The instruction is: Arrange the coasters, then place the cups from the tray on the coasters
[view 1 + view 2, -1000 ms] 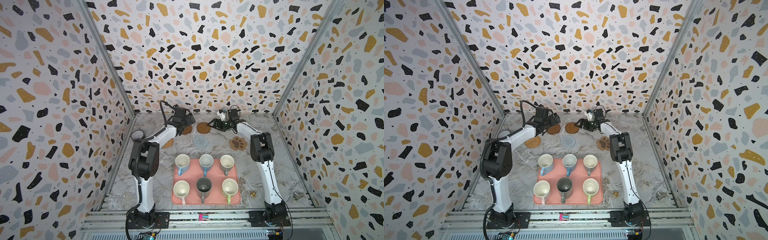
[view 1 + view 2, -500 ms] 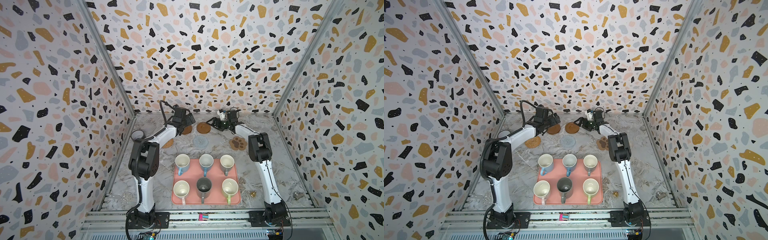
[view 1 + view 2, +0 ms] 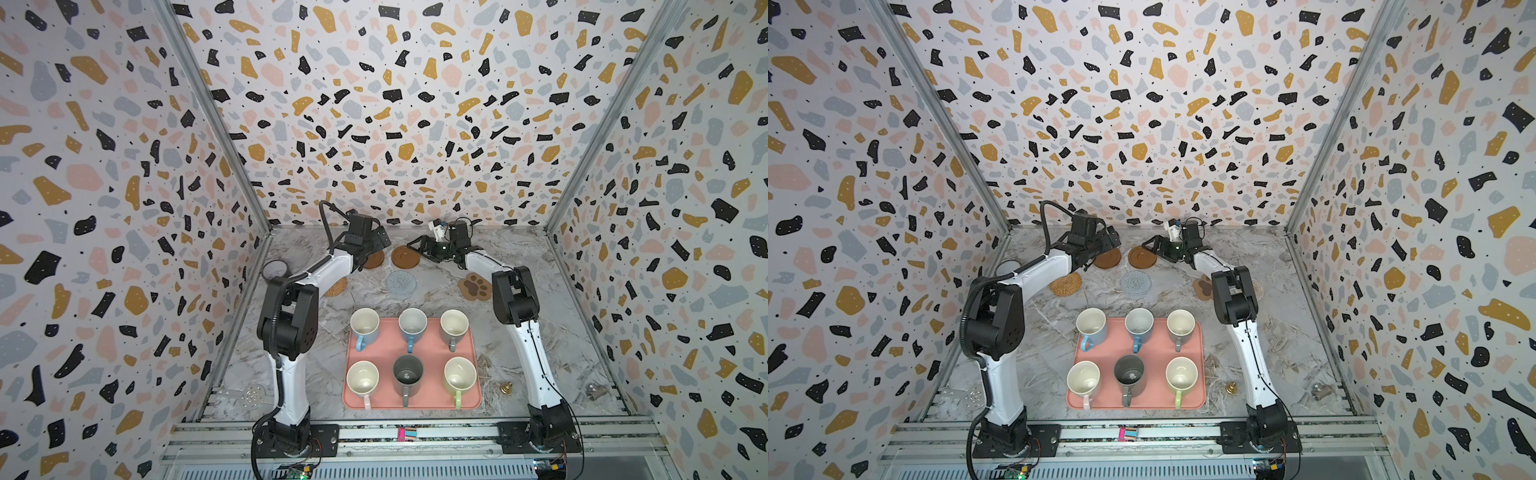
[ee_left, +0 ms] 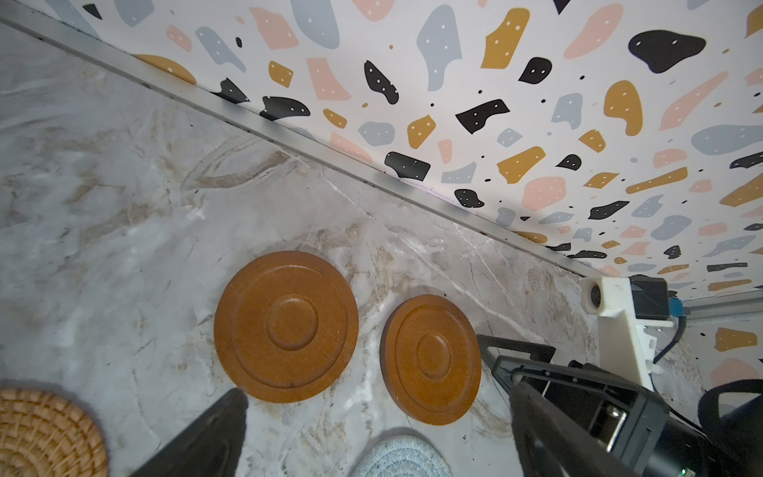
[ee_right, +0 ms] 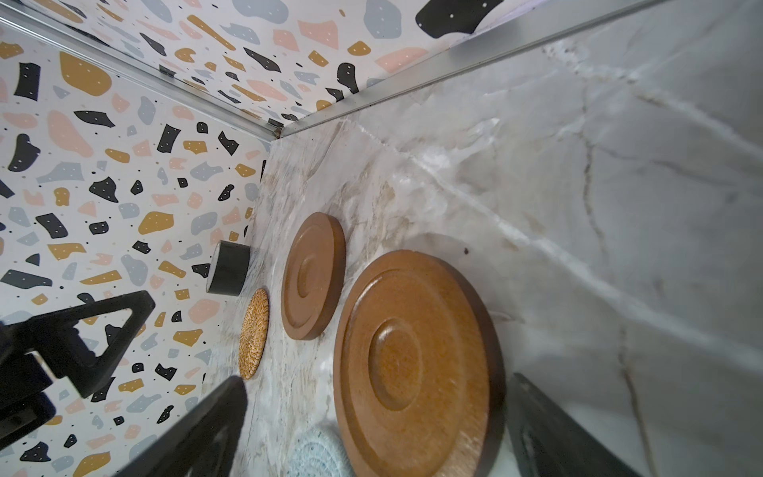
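I'm driving a robot test cell in a lab, not a lived-in room. Three walls (image 3: pixel 395 104) papered in a terrazzo print box in a small marble-look tabletop (image 3: pixel 552 299), and bare aluminium posts (image 3: pixel 208 112) join them. The left arm (image 3: pixel 286 374) and right arm (image 3: pixel 536 365) are bolted to a slotted aluminium rail (image 3: pixel 415 434) along the near edge. An exposed cable (image 3: pixel 269 328) runs up the left arm, and a circuit board (image 3: pixel 300 473) sits below the rail. The cups (image 3: pixel 365 326) on a tray (image 3: pixel 432 353) look like staged props.

Both wooden discs (image 4: pixel 285 326) look somewhat glossy; rattan round (image 4: pixel 45 433) coarse, perhaps woven.
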